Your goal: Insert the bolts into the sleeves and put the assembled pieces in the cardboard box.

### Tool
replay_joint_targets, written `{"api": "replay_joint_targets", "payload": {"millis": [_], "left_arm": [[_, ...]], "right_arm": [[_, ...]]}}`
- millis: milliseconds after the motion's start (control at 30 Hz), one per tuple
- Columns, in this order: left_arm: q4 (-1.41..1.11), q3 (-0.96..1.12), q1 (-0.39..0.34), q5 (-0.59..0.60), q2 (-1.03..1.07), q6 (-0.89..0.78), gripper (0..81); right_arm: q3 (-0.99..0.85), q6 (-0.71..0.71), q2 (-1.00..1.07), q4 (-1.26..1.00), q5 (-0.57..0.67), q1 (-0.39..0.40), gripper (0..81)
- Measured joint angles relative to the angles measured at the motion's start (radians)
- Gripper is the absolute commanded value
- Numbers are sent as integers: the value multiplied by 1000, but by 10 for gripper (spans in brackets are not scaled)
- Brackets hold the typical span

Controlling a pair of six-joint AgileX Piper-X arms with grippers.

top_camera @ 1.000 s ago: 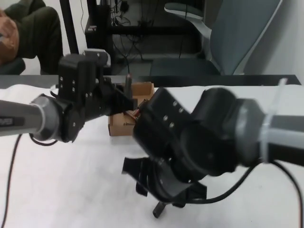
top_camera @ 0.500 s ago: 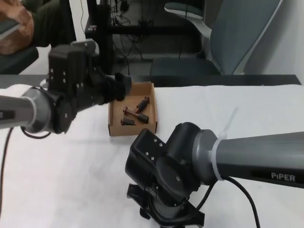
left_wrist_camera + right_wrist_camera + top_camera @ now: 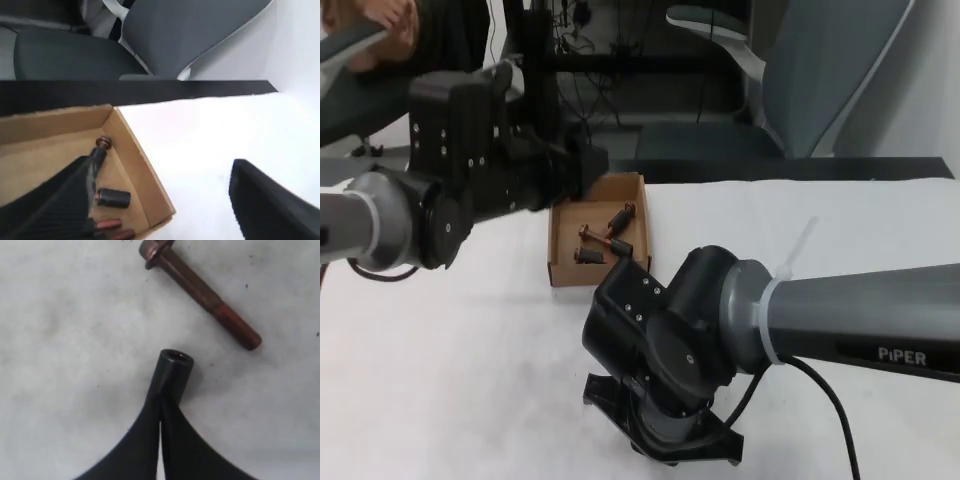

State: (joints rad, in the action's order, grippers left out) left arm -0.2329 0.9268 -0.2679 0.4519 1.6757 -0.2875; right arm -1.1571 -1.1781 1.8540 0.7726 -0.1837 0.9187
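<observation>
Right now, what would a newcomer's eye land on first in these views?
The right gripper stands out first. It is shut on a black sleeve low over the white bench, and a copper-coloured bolt lies loose just beyond the sleeve's open end. Farther back, the cardboard box holds a few assembled pieces, and the left gripper hangs open near it.

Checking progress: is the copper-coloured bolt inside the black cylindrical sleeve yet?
Out. The copper-coloured bolt lies bare on the white bench, apart from the black sleeve the right gripper holds.
</observation>
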Motion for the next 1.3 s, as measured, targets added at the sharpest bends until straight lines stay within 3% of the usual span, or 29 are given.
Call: {"api": "replay_joint_targets", "payload": {"millis": [67, 200, 267, 333, 400, 467, 500, 833, 1100, 1200, 1300], "left_arm": [[47, 0, 0, 11, 0, 0, 700], [69, 0, 0, 42, 0, 0, 700], [69, 0, 0, 52, -4, 0, 700], [70, 0, 0, 58, -12, 0, 700], [70, 0, 0, 62, -26, 0, 700], [70, 0, 5, 64, -44, 0, 700], [70, 0, 7, 66, -54, 0, 700], [125, 0, 12, 83, -98, 4, 700], [359, 0, -2, 89, -98, 53, 700], [419, 0, -61, 79, -98, -12, 700], [483, 1, -178, 13, -98, -59, 700]], "right_arm": [[0, 19, 0, 0, 0, 0, 60], [0, 45, 3, -12, -2, -5, 445], [7, 52, 20, -31, -2, -7, 557], [6, 52, 26, -50, -4, -8, 500], [7, 54, 28, -53, -10, -8, 329], [7, 56, 30, -39, -25, -10, 64], [7, 56, 32, -32, -28, -13, 0], [9, 109, 20, -36, 21, -56, 6], [30, 349, -204, -44, -187, -81, 6], [25, 436, -328, -18, -241, -91, 6], [26, 499, -448, 21, -282, -111, 6]]}}
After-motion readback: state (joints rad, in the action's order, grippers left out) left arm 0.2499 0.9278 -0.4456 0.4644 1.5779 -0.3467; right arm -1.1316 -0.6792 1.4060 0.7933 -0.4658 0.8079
